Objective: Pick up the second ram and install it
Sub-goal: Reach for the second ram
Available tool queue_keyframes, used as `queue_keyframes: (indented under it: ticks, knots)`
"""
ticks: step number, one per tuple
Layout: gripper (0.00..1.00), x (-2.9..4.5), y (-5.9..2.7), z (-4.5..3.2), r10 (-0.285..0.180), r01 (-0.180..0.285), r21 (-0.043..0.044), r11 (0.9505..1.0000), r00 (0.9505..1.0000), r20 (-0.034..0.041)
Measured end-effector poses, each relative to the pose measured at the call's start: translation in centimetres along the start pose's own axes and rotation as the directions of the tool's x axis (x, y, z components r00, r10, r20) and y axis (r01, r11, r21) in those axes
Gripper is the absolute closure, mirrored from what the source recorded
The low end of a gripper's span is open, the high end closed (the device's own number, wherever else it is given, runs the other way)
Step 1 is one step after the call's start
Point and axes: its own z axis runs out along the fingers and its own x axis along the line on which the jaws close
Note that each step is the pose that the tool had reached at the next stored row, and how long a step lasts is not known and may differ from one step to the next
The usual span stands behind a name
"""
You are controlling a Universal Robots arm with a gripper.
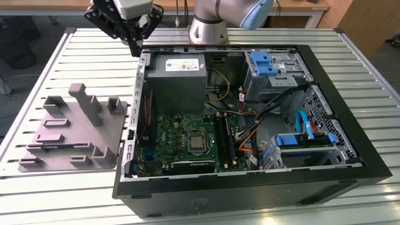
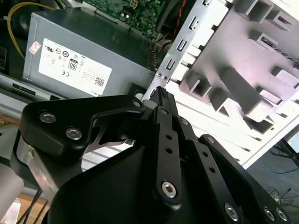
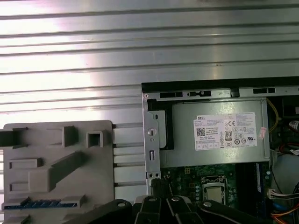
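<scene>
There, gripper (image 1: 135, 49) over slatted table (image 1: 56, 65), desk (image 1: 300, 5) behind

Motherboard (image 1: 187, 136) green, case (image 1: 368, 154) black, drive brackets (image 1: 261, 63) blue. Holder block (image 1: 75, 131) plain grey; table (image 1: 50, 65) silver with parallel ribs. Gripper (image 1: 136, 48) black; power supply (image 1: 178, 89) grey, label (image 1: 184, 65) white.

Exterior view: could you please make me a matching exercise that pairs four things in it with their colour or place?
Things:
1. gripper
2. holder
3. motherboard
4. drive bracket

Colour or place:
A. blue, inside the case
B. green, on the case floor
C. grey, on the table at the exterior view's left of the case
D. black, above the case's far corner

Pairs: 1-D, 2-C, 3-B, 4-A.
</scene>
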Motion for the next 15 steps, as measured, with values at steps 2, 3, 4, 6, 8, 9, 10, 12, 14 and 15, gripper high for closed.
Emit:
queue_keyframes:
  ticks: [2, 3, 4, 6, 8, 9, 10, 12, 14, 15]
  knots:
    - [0.90, 0.35, -0.03, -0.01, 0.000, 0.000, 0.0001, 1.0000, 1.0000, -0.0001]
    - [0.90, 0.56, -0.04, -0.01, 0.000, 0.000, 0.0000, 1.0000, 1.0000, 0.0000]
    - [0.90, 0.77, -0.06, -0.01, 0.000, 0.000, 0.0001, 1.0000, 1.0000, -0.0001]
    - [0.90, 1.12, -0.09, -0.02, 0.000, 0.000, 0.0001, 1.0000, 1.0000, -0.0001]
    - [0.90, 1.46, -0.11, -0.02, 0.000, 0.000, 0.0000, 1.0000, 1.0000, 0.0000]
    - [0.90, 1.67, -0.13, -0.02, 0.000, 0.000, 0.0000, 1.0000, 1.0000, 0.0000]
    - [0.90, 1.90, -0.15, -0.02, 0.000, 0.000, 0.0000, 1.0000, 1.0000, 0.0000]
    - [0.90, 2.42, -0.18, -0.04, 0.000, 0.000, 0.0000, 1.0000, 1.0000, 0.0000]
    - [0.90, 2.99, -0.23, -0.06, 0.000, 0.000, 0.0001, 1.0000, 1.0000, -0.0001]
    - [0.90, 3.27, -0.25, -0.06, 0.000, 0.000, 0.0001, 1.0000, 1.0000, -0.0001]
